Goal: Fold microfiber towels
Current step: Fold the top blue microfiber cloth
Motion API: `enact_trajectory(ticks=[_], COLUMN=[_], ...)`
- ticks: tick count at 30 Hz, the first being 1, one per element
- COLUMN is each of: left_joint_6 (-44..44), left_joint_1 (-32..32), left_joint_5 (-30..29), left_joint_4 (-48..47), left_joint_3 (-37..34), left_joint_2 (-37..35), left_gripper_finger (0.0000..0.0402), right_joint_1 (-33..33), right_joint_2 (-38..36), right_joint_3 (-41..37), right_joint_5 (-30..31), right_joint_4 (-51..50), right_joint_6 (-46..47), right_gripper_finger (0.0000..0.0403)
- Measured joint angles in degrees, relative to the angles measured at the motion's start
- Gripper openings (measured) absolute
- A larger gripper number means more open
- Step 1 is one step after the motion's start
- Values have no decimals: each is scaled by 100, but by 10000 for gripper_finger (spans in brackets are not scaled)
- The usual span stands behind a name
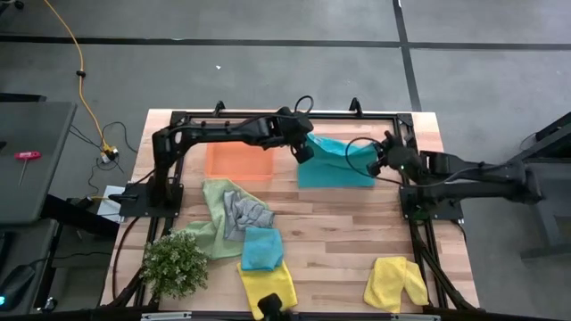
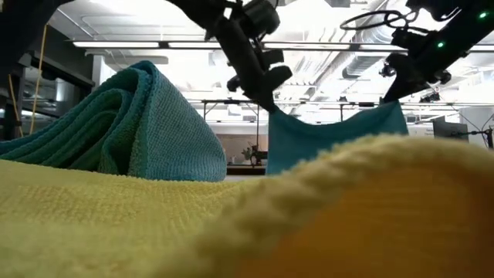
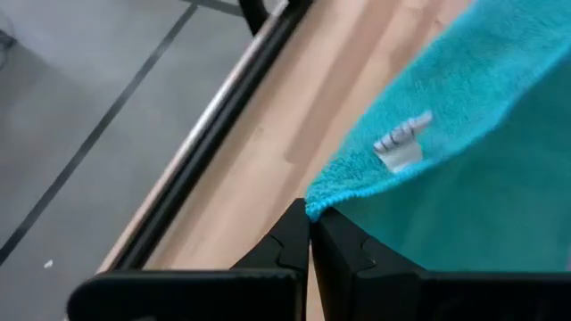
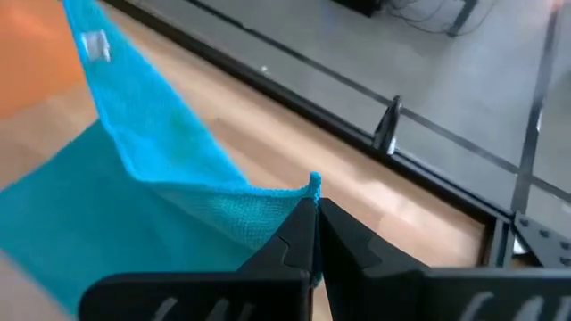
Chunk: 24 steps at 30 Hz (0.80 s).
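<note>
Stretched between both arms at the far side of the wooden table (image 1: 339,223): the teal towel (image 1: 335,165), lifted by two corners so it hangs flat, probably ready for folding in half. Left gripper (image 3: 310,234) pinched tight on one corner, near the orange tray (image 1: 239,160); right gripper (image 4: 314,230) clamped on the other corner. Waiting nearer the front: light green towel (image 1: 210,218) with grey towel (image 1: 245,212) on it, second teal towel (image 1: 261,248), two yellow towels (image 1: 268,285), green plant (image 1: 176,263). Below and around, grey floor (image 1: 268,71); bright ceiling lights behind.
</note>
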Motion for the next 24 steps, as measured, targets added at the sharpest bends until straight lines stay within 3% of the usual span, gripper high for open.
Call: enact_trajectory(ticks=[7, 13, 24], left_joint_6=[-42, -57, -145], left_joint_1=[244, 423, 662], left_joint_5=[-10, -64, 20], left_joint_4=[200, 447, 370], left_joint_3=[-2, -2, 2], left_joint_2=[134, 132, 426], left_gripper_finger=[0, 0, 0], right_joint_1=[-1281, -2204, -3052], right_joint_2=[304, 929, 2324], right_joint_3=[0, 0, 0], right_joint_5=[-914, -1320, -1598], right_joint_4=[736, 1251, 2517], right_joint_6=[-615, -936, -1194], right_gripper_finger=[0, 0, 0])
